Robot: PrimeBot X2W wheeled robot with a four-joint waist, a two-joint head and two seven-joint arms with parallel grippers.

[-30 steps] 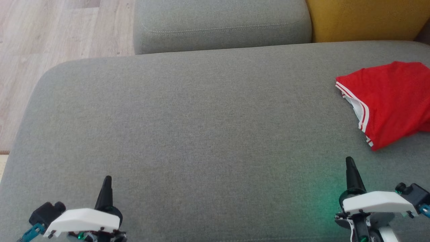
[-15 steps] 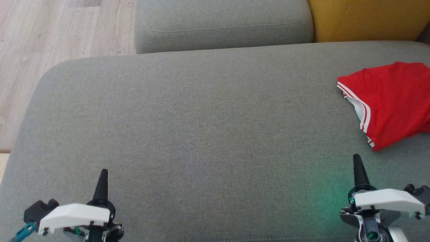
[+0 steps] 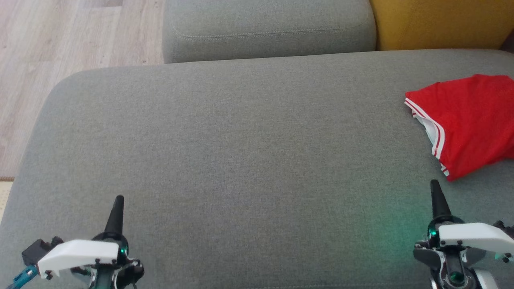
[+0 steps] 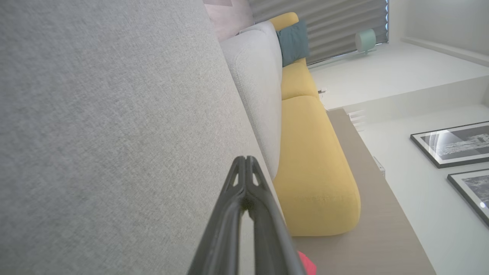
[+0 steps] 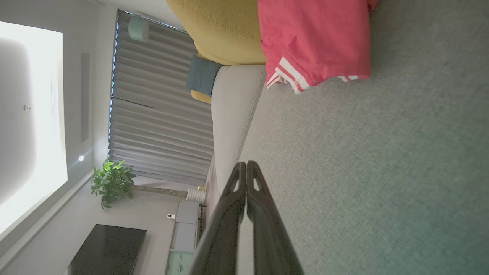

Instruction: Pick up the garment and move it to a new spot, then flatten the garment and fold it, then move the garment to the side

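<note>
Head view shows the red garment [image 3: 470, 120], white-striped trim, seemingly folded.

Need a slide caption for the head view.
Red garment lies at the right end of the grey cushion; left tool and right tool shut, neither touching it.

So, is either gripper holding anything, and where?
Nothing held: left gripper and right gripper are shut, empty; the garment lies apart on the sofa.

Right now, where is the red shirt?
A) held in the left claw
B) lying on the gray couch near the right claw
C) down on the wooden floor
B: the red shirt lies on the gray couch, just past the shut right claw, not touching it.
</note>
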